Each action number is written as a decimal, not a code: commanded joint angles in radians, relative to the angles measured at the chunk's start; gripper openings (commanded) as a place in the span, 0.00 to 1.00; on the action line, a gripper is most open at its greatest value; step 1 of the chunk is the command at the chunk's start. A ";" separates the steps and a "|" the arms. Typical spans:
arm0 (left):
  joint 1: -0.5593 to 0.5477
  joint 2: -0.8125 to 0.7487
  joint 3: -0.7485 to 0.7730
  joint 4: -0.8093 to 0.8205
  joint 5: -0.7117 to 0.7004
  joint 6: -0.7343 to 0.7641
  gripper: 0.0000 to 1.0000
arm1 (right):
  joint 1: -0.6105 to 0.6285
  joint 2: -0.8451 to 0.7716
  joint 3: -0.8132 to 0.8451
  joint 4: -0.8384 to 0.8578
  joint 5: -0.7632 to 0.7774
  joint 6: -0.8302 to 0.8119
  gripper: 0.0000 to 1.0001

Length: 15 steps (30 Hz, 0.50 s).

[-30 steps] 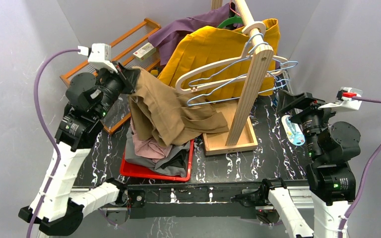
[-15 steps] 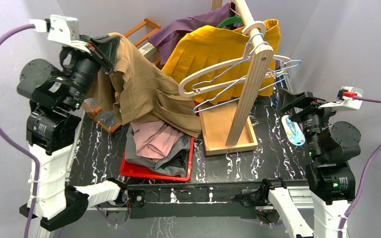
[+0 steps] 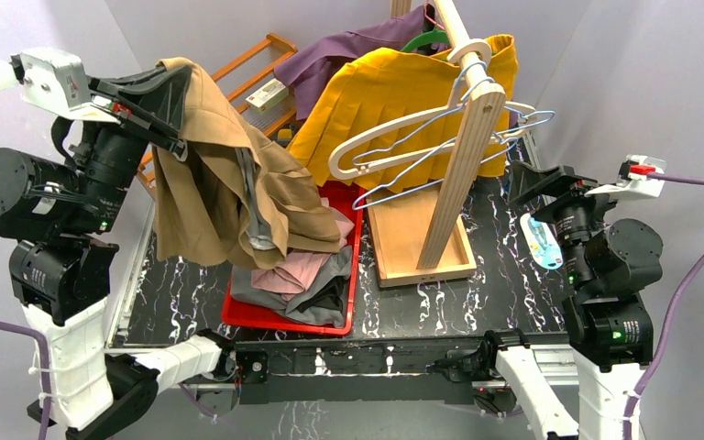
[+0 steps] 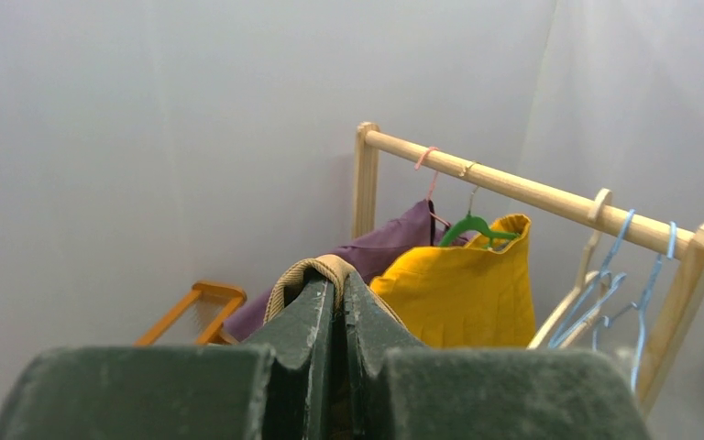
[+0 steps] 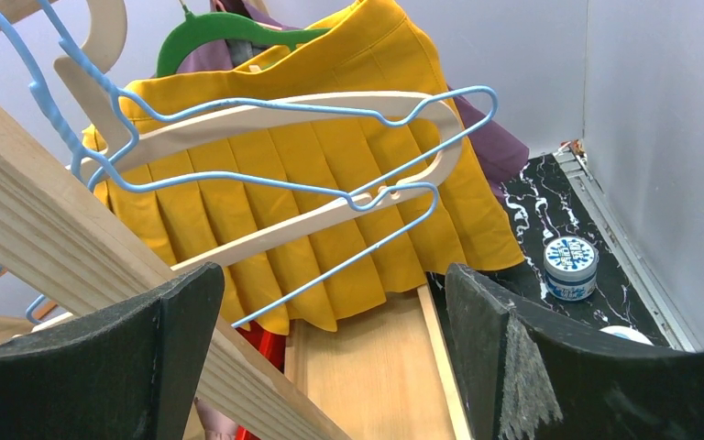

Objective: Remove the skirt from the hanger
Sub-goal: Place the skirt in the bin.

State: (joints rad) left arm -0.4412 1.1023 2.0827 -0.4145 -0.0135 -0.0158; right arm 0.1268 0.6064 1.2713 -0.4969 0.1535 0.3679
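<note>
- Holding the tan skirt high and well to the left of the wooden rack, the left fingers are pressed together on a fold of its waistband, which pokes up between them in the left wrist view.
- Its cloth hangs free of the rack; the lower folds sag towards the red bin just left of the rack's base, and they seem to touch the pile of clothes in it.
- On the rack's rail the cream hanger and the blue wire hangers carry nothing, so the skirt looks to be off its hanger already. What remains is setting it down.
- The right fingers are spread wide and empty, hovering just right of the rack, facing the yellow skirt.
- Risks, as I judge them:
  - The pinch takes only a narrow bit of waistband, so a quick swing could let the heavy cloth slide out and drop on the tabletop beside the bin.
  - Trailing folds may snag the pile and drag a garment out if the arm lifts further.
  - A sweep towards the rack could brush the loose hangers and knock one from the rail.
</note>
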 commanded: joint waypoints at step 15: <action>0.004 -0.067 -0.586 0.156 0.049 -0.324 0.00 | 0.005 -0.007 -0.009 0.050 -0.010 0.011 0.98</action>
State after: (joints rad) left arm -0.4412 1.0393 1.5230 -0.3706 0.0055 -0.2569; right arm 0.1268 0.6056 1.2510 -0.4973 0.1474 0.3817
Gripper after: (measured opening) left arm 0.020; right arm 0.983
